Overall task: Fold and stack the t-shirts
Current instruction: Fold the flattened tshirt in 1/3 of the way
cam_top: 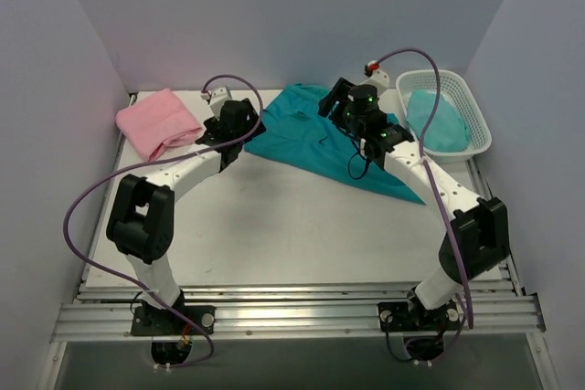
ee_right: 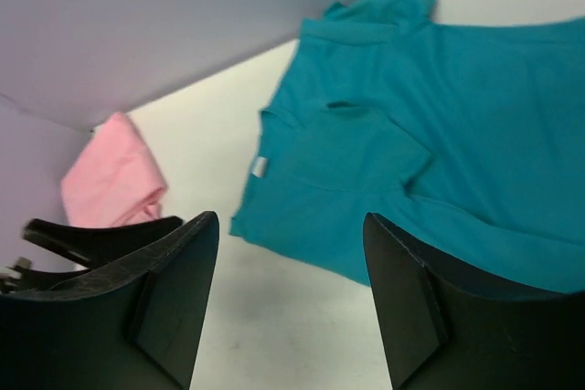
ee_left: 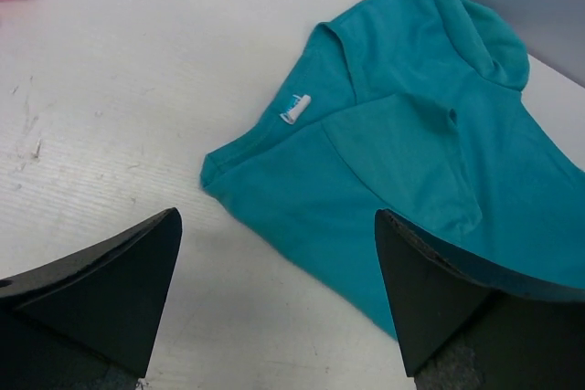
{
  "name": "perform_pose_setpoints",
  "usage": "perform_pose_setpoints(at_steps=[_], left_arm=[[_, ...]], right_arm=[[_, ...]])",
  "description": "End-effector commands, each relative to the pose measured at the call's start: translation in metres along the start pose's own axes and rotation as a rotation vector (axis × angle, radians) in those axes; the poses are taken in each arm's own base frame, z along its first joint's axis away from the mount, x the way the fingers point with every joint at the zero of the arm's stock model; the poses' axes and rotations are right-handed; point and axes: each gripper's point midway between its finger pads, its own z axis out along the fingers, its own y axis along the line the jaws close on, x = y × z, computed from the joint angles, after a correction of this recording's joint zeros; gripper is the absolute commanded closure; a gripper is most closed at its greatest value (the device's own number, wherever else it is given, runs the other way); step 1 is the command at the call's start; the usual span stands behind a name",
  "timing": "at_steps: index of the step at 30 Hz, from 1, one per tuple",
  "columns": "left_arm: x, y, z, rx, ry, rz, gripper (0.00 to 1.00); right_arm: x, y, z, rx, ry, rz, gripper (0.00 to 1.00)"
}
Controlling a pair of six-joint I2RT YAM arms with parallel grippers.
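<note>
The deep teal cotton short-sleeved t-shirt (cam_top: 311,134) lies along the far edge of the white bench (cam_top: 274,226), about midway between its far corners. It is loosely flattened, probably so that its edges can be picked up for folding. One sleeve is turned in over the chest, the white neck label (ee_left: 294,109) shows at the collar, and the cloth is creased, with its hem trailing towards the right.

The left gripper (ee_left: 276,216) hovers over the shirt's collar-side edge, fingers spread wide and holding nothing. The right gripper (ee_right: 291,218) hangs above the shirt too, parted and empty.

The light pink t-shirt (cam_top: 157,121) sits folded in the far left corner, likely the base for the stack. A white plastic lattice basket (cam_top: 439,73) at the far right corner holds paler teal cloth (cam_top: 437,121).
</note>
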Motion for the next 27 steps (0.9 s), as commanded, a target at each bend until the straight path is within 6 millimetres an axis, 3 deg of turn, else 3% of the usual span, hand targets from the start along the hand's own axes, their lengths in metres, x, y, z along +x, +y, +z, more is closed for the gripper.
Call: perform_pose_setpoints(at_steps=[1, 4, 13, 18, 27], left_arm=[[0.016, 0.024, 0.006, -0.071, 0.051, -0.117, 0.04], [0.035, 0.036, 0.021, -0.074, 0.095, -0.23, 0.04], [0.073, 0.028, 0.054, 0.027, 0.184, -0.41, 0.05], [0.084, 0.027, 0.067, 0.026, 0.195, -0.431, 0.08], [0.098, 0.034, 0.082, -0.035, 0.177, -0.432, 0.16]], right_arm=[[-0.002, -0.041, -0.024, 0.118, -0.003, -0.023, 0.4], [-0.001, -0.047, -0.048, 0.123, 0.001, -0.032, 0.4], [-0.031, -0.059, -0.114, 0.133, -0.086, -0.048, 0.38], [-0.043, -0.065, -0.134, 0.145, -0.128, -0.051, 0.38], [-0.042, -0.076, -0.138, 0.175, -0.136, -0.074, 0.37]])
